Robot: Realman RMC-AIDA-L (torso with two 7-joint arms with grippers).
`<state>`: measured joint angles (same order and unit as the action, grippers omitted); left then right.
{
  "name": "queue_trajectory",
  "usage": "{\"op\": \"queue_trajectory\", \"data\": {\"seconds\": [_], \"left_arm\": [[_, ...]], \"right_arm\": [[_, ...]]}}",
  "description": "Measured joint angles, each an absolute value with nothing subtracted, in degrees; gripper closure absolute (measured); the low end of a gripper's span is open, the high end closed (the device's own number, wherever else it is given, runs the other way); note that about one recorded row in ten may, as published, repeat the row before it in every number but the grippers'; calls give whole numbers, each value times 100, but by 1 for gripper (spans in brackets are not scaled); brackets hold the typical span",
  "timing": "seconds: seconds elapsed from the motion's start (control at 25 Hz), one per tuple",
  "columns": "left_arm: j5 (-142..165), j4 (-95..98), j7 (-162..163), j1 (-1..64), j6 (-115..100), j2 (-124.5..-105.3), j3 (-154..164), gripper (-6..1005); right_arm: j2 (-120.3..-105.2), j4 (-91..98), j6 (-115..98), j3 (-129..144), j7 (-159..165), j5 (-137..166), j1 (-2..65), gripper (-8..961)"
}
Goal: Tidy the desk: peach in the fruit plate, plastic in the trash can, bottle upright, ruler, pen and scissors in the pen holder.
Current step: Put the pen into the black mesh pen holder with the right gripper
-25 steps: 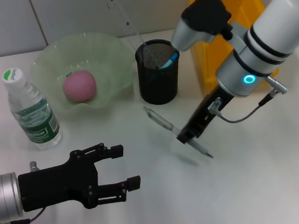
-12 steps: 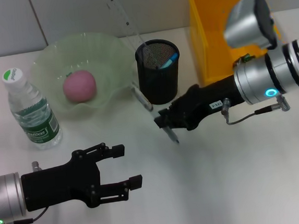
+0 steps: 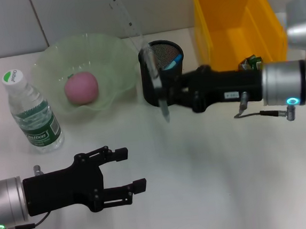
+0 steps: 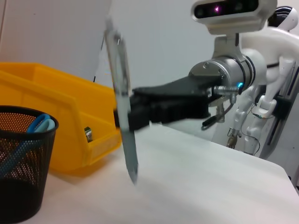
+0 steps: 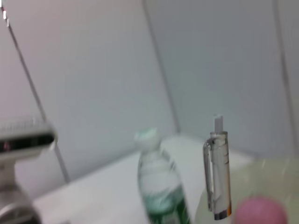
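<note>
My right gripper is shut on a clear pen, holding it upright well above the table, beside the near left rim of the black mesh pen holder. The left wrist view shows the pen held by those black fingers; the right wrist view shows the pen close up. A clear ruler and blue-handled scissors stand in the holder. The pink peach lies in the green fruit plate. The bottle stands upright. Green plastic lies in the yellow trash can. My left gripper hangs open at the near left.
The yellow bin stands to the right of the pen holder, close to my right forearm. White tabletop stretches across the near right. A wall runs along the back edge.
My right arm has risen and swung level, lifting the pen off the table, turning it upright and carrying it left and back toward the pen holder. My left gripper has barely moved.
</note>
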<state>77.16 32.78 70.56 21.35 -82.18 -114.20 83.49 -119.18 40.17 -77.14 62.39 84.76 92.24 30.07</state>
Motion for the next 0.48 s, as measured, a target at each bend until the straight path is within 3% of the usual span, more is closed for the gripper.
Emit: {"op": "queue_trajectory", "data": {"seconds": [0.48], "left_arm": [[7720, 3198, 6850, 2176, -8094, -11542, 8182, 137]], "right_arm": [[-11918, 2962, -7559, 5620, 7024, 7417, 3039, 830]]}}
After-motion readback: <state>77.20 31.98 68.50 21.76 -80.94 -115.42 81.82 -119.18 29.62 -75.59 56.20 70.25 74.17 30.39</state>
